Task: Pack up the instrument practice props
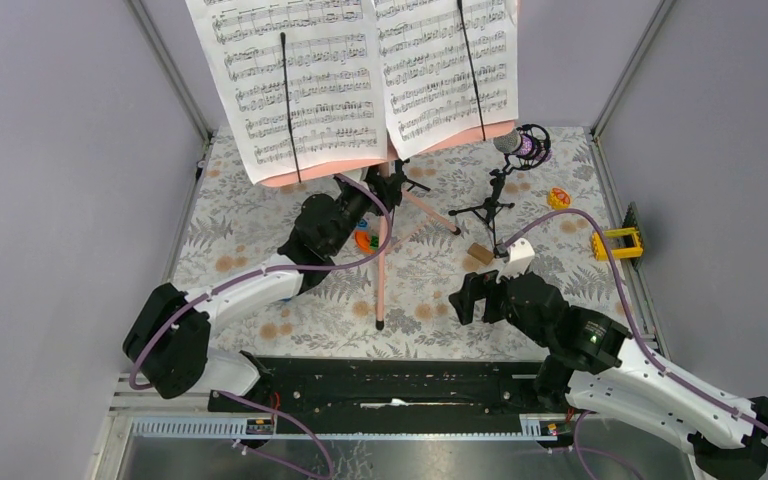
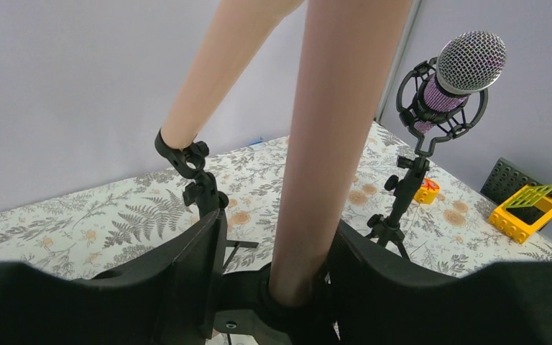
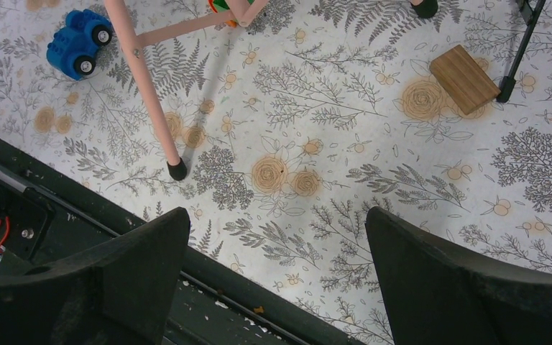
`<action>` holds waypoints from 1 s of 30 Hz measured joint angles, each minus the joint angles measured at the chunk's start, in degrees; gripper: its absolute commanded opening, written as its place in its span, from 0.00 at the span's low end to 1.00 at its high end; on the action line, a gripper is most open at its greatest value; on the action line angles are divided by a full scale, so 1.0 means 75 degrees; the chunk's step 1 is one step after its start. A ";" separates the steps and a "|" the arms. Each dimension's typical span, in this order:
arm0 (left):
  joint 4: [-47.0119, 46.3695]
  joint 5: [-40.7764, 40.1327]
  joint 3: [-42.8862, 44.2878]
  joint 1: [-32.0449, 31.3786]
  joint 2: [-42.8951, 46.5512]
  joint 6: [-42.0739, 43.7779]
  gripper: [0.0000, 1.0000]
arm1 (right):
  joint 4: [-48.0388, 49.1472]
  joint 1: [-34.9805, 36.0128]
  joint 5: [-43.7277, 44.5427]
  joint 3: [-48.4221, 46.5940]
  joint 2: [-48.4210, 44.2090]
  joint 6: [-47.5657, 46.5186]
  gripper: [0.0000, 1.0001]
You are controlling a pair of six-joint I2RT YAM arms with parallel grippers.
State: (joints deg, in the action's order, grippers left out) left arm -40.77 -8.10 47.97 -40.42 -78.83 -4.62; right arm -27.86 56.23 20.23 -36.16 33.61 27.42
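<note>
Rack stem [image 2: 334, 129] within left end effector [image 2: 277, 248]

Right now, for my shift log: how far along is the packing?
Done: nothing; white printed sheet-music pages sit on the upright salmon-pink perforated rack. In hand: left tool straddles its pink pole; right tool hangs open, empty. Left: pages, rack, purple glitter silver-headed microphone.

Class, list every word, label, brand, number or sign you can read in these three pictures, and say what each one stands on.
No text can be read.
On the white printed sheet-music pages: staves of notes only; any title or words are too small to read.
On the blue toy car, the yellow toy block and the purple glitter microphone: no lettering shows.
</note>
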 measured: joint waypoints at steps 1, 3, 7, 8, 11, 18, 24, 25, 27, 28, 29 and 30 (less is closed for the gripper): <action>0.0038 -0.0003 0.0000 0.0015 0.0009 -0.0029 0.59 | 0.0047 0.0000 -0.0003 0.0000 0.0009 0.0000 1.00; 0.0085 0.0015 -0.0003 0.0026 0.0020 -0.0052 0.70 | 0.0093 0.0000 -0.0023 0.0000 0.0041 0.0000 1.00; 0.0289 0.0055 -0.0003 0.0105 0.0108 -0.0064 0.93 | 0.0160 0.0000 -0.0035 0.0000 0.0105 -0.0012 1.00; 0.0338 0.0038 -0.0003 0.0114 0.0140 -0.0067 0.96 | 0.0166 0.0000 -0.0035 0.0000 0.0105 -0.0017 1.00; 0.0606 0.0102 -0.0020 0.0131 0.0326 -0.0052 0.98 | 0.0187 0.0000 -0.0041 0.0000 0.0099 -0.0020 1.00; 0.0991 0.0318 -0.0219 0.0099 0.0863 -0.0055 0.99 | 0.0192 0.0000 -0.0038 0.0000 0.0085 -0.0020 1.00; 0.1099 0.0487 -0.0475 0.0096 0.1343 -0.0119 0.99 | 0.0192 0.0000 -0.0038 0.0006 0.0032 -0.0020 1.00; 0.1105 0.0498 -0.0548 0.0096 0.1457 -0.0146 0.99 | 0.0192 0.0000 -0.0035 0.0009 0.0012 -0.0020 1.00; 0.1116 0.0513 -0.0702 0.0096 0.1684 -0.0189 0.99 | 0.0195 0.0000 -0.0035 0.0020 -0.0020 -0.0020 1.00; 0.1137 0.0516 -0.0781 0.0090 0.1821 -0.0201 0.99 | 0.0198 0.0000 -0.0032 0.0023 -0.0026 -0.0020 1.00; 0.1186 0.0519 -0.0851 0.0090 0.1953 -0.0227 0.99 | 0.0201 0.0000 -0.0032 0.0029 -0.0032 -0.0020 1.00; 0.1253 0.0519 -0.0906 0.0090 0.2072 -0.0245 0.99 | 0.0204 0.0000 -0.0032 0.0035 -0.0032 -0.0020 1.00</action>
State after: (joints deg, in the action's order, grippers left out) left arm -31.38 -4.21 41.17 -39.75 -63.29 -6.46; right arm -26.33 56.23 19.99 -35.90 33.36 27.27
